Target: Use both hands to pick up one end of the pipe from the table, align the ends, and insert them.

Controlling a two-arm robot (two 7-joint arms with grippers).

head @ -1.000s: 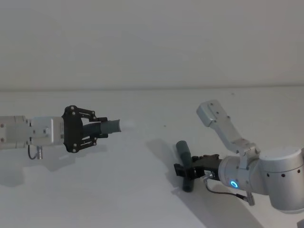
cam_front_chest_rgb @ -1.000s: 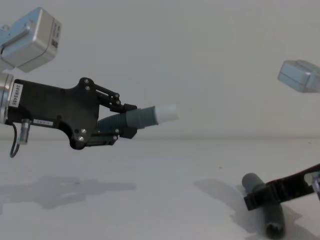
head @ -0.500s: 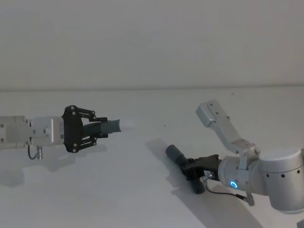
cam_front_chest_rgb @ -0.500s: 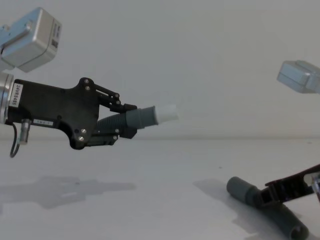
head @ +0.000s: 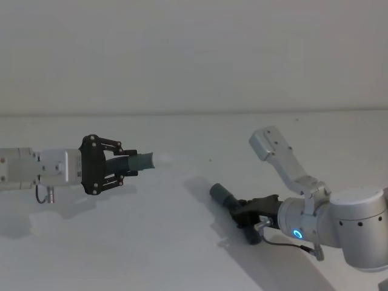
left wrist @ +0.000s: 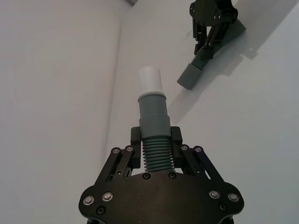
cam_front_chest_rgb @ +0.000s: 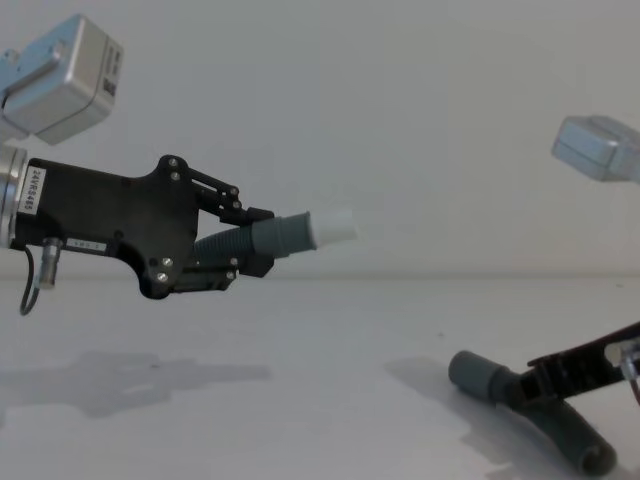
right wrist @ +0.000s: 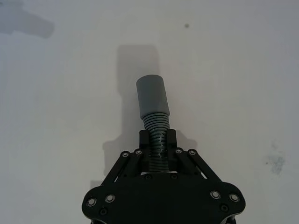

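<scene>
Right pincer [right wrist: 158, 139] clamps the plain-cuffed pipe piece [right wrist: 152, 98] mid-length.

The right gripper [cam_front_chest_rgb: 530, 382] is cut off by the chest view's right edge.

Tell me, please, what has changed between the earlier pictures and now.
The right gripper, shut on the plain-cuffed hose piece, swung it round to point toward the robot's left. The left gripper stayed aloft, holding the white-tipped piece as before.
</scene>
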